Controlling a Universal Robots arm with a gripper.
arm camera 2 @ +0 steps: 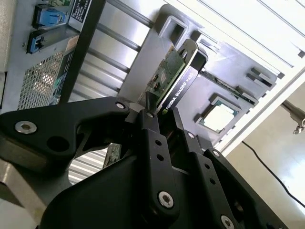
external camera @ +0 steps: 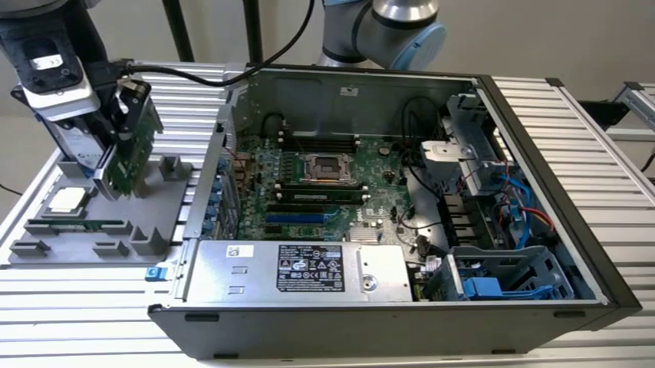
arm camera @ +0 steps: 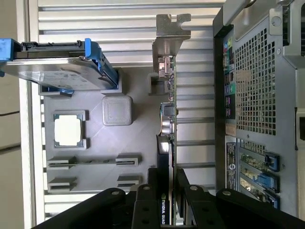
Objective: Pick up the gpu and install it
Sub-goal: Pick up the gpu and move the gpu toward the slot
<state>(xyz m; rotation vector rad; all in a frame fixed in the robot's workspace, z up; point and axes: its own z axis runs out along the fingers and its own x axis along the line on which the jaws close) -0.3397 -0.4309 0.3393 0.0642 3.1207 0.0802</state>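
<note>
Ribbed aluminium table [external camera: 603, 138] carries the open black steel computer case [external camera: 379, 337] with a perforated back panel. A matte grey moulded tray [external camera: 61, 249] sits at the table's edge on the exterior view's left. gpu [external camera: 128, 165] stands upright at the tray's case-side edge: green board, black cooler, silver bracket [arm camera: 167, 40]. Can't tell if it's clear of its slot. Claw [arm camera 2: 159, 114] clamped on the card's upper edge. Likely risks: the thin-edge pinch lets the card swing or slip, and the bracket could snag on a tray post.

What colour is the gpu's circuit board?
Green. The gpu board shows best in the exterior view.
</note>
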